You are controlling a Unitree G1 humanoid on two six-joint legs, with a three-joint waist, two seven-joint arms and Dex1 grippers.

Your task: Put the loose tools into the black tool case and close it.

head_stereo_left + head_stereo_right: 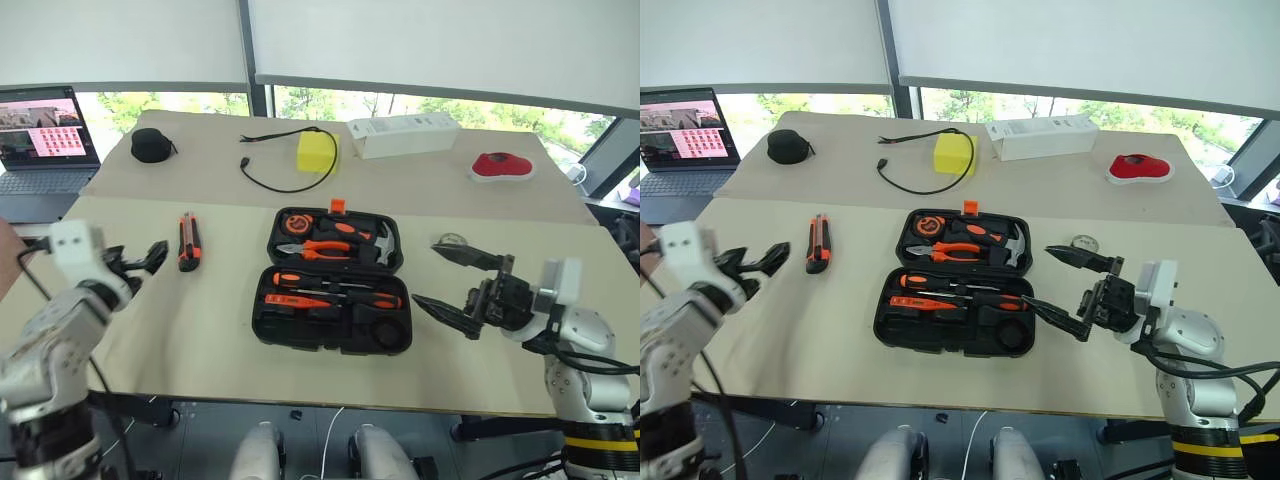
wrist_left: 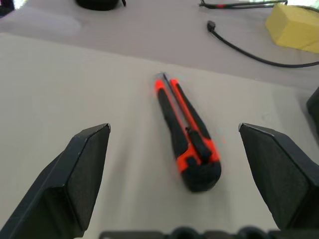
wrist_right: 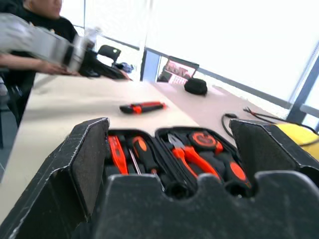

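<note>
An office or lab room is showing here: two pale desks (image 1: 470, 190) are standing pushed together under tall windows with roller blinds (image 1: 440, 45) hanging half down across the top of the frame, trees showing beyond. At upper left an open laptop (image 1: 42, 135) is displaying pictures.

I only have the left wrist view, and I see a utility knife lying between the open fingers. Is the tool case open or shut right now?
Observer: Open. The black tool case lies flat with both halves up, to the right of the utility knife.
Operator: What is in it?
Observer: Screwdrivers in the near half; pliers and a hammer in the far half.
Operator: Where is the other gripper?
Observer: The right gripper hovers open at the case's right side, holding nothing.
</note>
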